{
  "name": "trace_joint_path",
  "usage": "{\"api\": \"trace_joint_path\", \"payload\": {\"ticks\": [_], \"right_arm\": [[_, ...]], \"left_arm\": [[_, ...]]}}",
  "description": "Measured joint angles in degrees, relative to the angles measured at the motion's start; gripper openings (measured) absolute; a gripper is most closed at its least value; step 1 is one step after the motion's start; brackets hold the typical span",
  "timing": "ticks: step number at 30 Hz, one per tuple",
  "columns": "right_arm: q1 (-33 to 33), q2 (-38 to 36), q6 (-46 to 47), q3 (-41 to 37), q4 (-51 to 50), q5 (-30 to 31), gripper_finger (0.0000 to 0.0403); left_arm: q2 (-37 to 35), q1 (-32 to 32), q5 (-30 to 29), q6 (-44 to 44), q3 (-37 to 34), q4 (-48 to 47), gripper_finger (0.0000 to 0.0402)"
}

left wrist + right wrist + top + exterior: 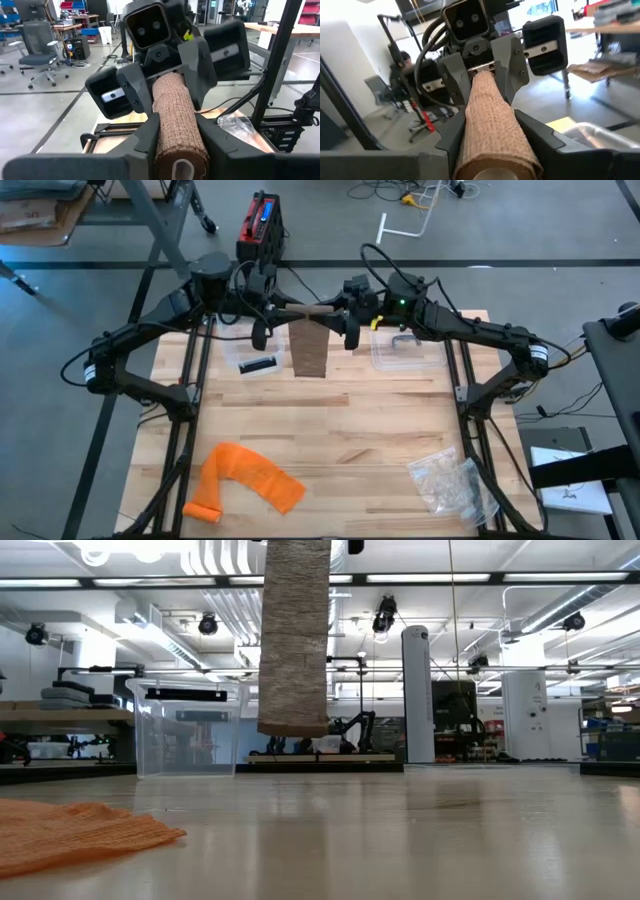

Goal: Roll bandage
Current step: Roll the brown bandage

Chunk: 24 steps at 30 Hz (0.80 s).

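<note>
Nearest the low camera, an orange mesh cloth (pixel 75 830) lies crumpled on the wooden table (pixel 360 430), at the front-left corner as the high view (pixel 245 478) shows it; behind it in the low view a loose tan length of the bandage (pixel 294 635) hangs straight down with its lower edge clear of the tabletop, and a clear plastic bin (pixel 185 728) stands farther back on the table; from above, the bandage roll (pixel 315 309) is held level in the air over the table's far edge, between the two arms, with the unrolled strip (pixel 310 350) dropping from it; the left gripper (pixel 268 308) meets one end of the roll and the right gripper (pixel 350 310) the other, the two facing each other; in the left wrist view the left gripper's (pixel 175 145) dark fingers (pixel 145 140) press against both sides of the roll (pixel 175 120), grasping it; in the right wrist view the right gripper (pixel 492 135) likewise clamps its fingers (pixel 540 135) on the roll (pixel 492 120); a flat clear plastic lid lies on the table under the right arm, the clear plastic bin, with a black strip on it, stands under the left arm, and a crinkled clear plastic bag (pixel 450 480) rests near the front-right corner; a person (pixel 402 65) sits in the room beyond the table, seen in the right wrist view.
</note>
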Motion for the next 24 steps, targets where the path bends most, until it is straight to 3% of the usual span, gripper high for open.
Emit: {"api": "trace_joint_path", "payload": {"ticks": [7,14,24], "right_arm": [[-0.2,0.0,12.8,0.0,0.3,-0.6,0.0195],[-0.6,0.0,18.5,0.0,0.1,-2.7,0.0243],[-0.6,0.0,24.2,0.0,0.6,-2.1,0.0249]], "left_arm": [[0.0,-0.3,0.1,4.2,-0.1,0.1,0.009],[0.0,-1.4,-0.8,9.7,-0.2,1.8,0.0087],[0.0,-1.8,-1.8,16.7,-0.5,2.1,0.0088]]}}
